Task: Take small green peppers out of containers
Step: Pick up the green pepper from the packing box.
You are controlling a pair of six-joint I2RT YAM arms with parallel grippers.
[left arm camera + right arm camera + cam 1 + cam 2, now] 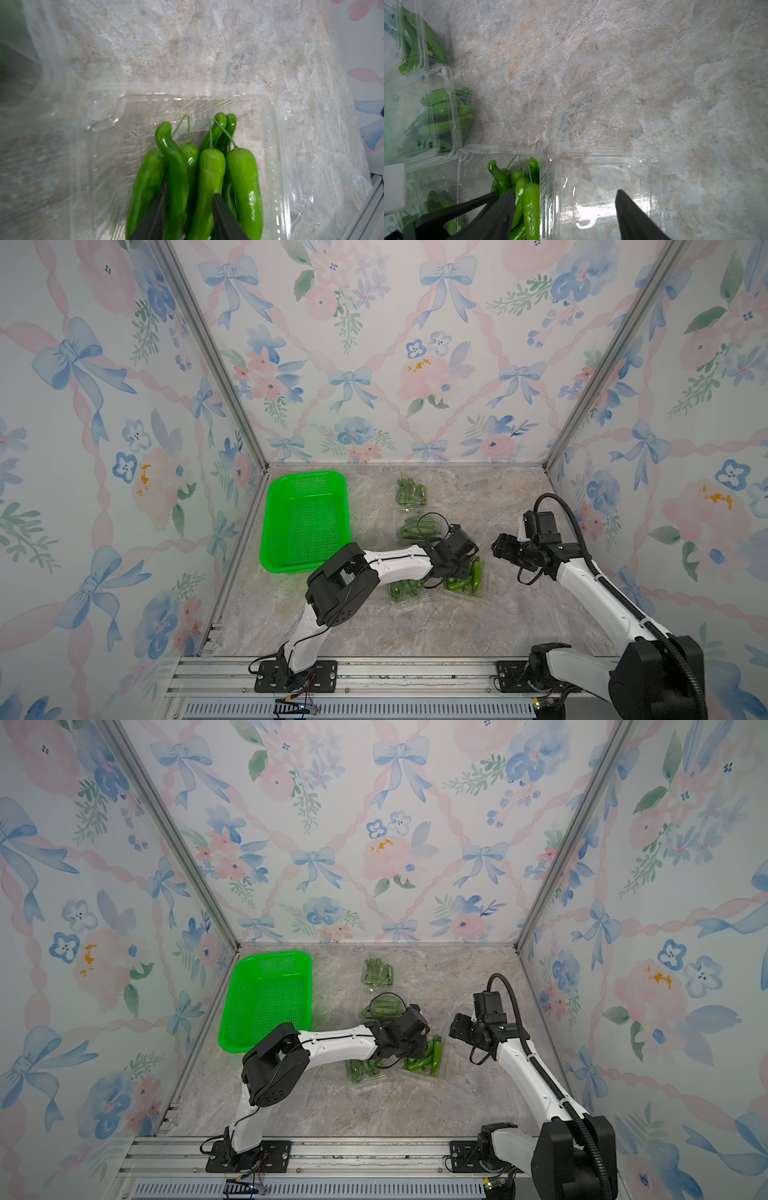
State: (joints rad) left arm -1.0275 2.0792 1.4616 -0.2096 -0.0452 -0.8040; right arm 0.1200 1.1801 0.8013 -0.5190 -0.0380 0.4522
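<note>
Beneath left arm (395, 564), container (405, 594) half hidden; left jaws' grip unclear.

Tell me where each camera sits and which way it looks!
Top views: high up front, looking down at table, basket, left arm, right arm.
Left wrist: on its arm, looking past the left claw at peppers.
Right wrist: on its arm, looking past the right claw at the table.
Shared: both wrists see the open container.

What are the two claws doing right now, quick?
The left gripper is part open among small green peppers in the open container.
The right gripper is open, holding nothing.
</note>
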